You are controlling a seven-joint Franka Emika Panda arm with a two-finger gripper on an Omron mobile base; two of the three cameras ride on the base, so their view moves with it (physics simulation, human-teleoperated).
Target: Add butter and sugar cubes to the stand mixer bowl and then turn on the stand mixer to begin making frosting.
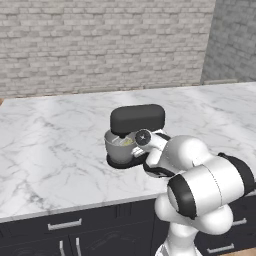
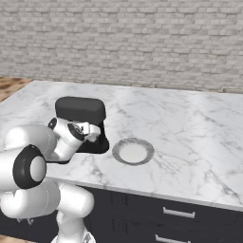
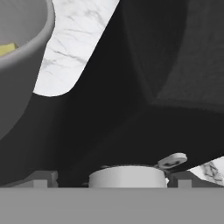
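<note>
Far left in the hand view: stand mixer bowl [image 3: 19, 65], cut off by the frame edge, only a curved matte grey wall and rim on show, with a sliver of pale yellow butter [image 3: 8, 48] inside. Sugar cubes too hidden to make out. Next, a rounded patch of white marble counter [image 3: 72, 48] between bowl and the black stand mixer [image 3: 144, 87], whose dark body takes up the middle and right, smooth and shadowed, shape hard to read this close. Low down, two small grey fingertips [image 3: 41, 179] at either side, spread wide apart with nothing clamped between; a pale round knob [image 3: 127, 176] sits between them, contact impossible to judge.

From the left base view: wide bare marble counter [image 1: 50, 145] on the left, veined and glossy, with dark drawer fronts [image 1: 65, 225] below its front edge. Centre, bowl [image 1: 117, 145] seated on the mixer's flat base under the rounded black head [image 1: 137, 119], a yellow glimpse inside. Right of that, the gripper [image 1: 142, 150], largely masked by the white arm's own wrist, pressed close to the mixer's side.

From the right base view: mixer [image 2: 80, 110] half hidden behind the arm, bowl out of sight. Gripper [image 2: 95, 135] close against the mixer's near side. Just right, apart from the mixer base, a flat round grey plate [image 2: 133, 151] near the counter edge. Further right, open marble up to the brick wall [image 2: 142, 42].
</note>
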